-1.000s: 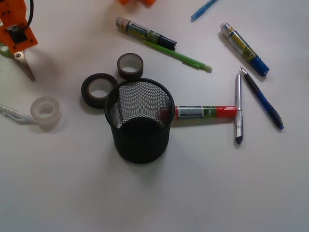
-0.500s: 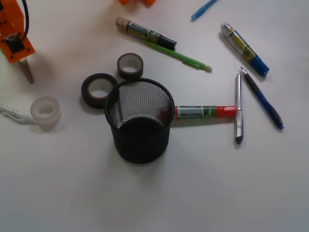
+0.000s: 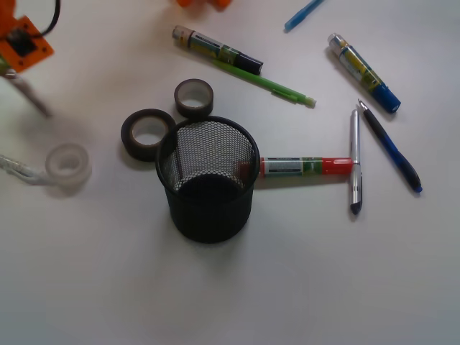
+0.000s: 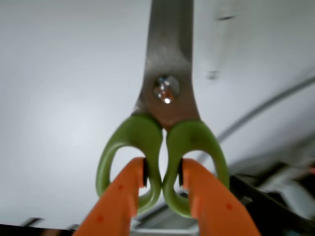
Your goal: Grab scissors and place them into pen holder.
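The scissors have lime-green loop handles and silver blades that point away from me in the wrist view. My gripper is shut on them, one orange finger in each loop, pinching the two inner handle bars together. In the front view the gripper is at the far top left, and the scissors' blades hang below it as a motion-blurred streak. The pen holder, a black wire-mesh cup, stands upright in the middle of the table, well to the gripper's right and nearer the front.
Two dark tape rolls touch the cup's back left. A clear tape roll and a white pen lie at left. A red marker, a silver pen, a blue pen, a green pen and other markers lie at right and back.
The gripper has moved up and left toward the frame corner with the scissors in it. The blades now show as a blur. Nothing else on the table has moved.
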